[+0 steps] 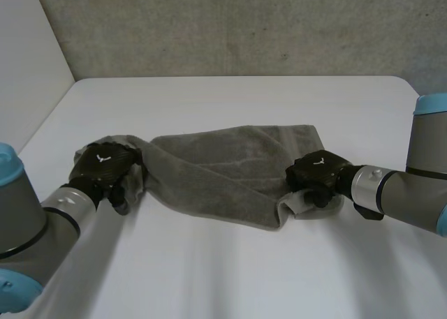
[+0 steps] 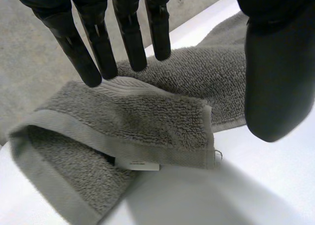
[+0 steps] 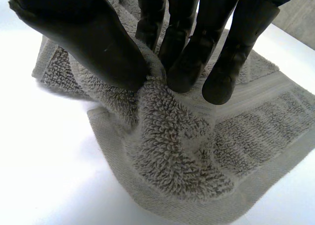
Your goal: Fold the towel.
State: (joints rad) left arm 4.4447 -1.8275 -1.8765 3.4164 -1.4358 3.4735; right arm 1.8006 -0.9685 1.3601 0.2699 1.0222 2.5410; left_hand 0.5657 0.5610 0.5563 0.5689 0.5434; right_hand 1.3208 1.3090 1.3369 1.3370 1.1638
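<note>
A grey towel [image 1: 223,169] lies crumpled across the middle of the white table [image 1: 230,95]. My left hand [image 1: 105,164] is at the towel's left end. In the left wrist view its fingers [image 2: 130,33] are straight and spread from the thumb [image 2: 278,82], over a turned-over corner of the towel [image 2: 138,116] that shows a white label [image 2: 138,163]; nothing is gripped. My right hand [image 1: 318,171] is on the towel's near right corner. There its thumb [image 3: 98,43] and fingertips [image 3: 189,70] pinch a raised bunch of towel [image 3: 172,161].
A concrete wall [image 1: 230,26] stands behind the table's far edge, with a white panel [image 1: 28,61] at the left. Bare table lies in front of the towel and behind it.
</note>
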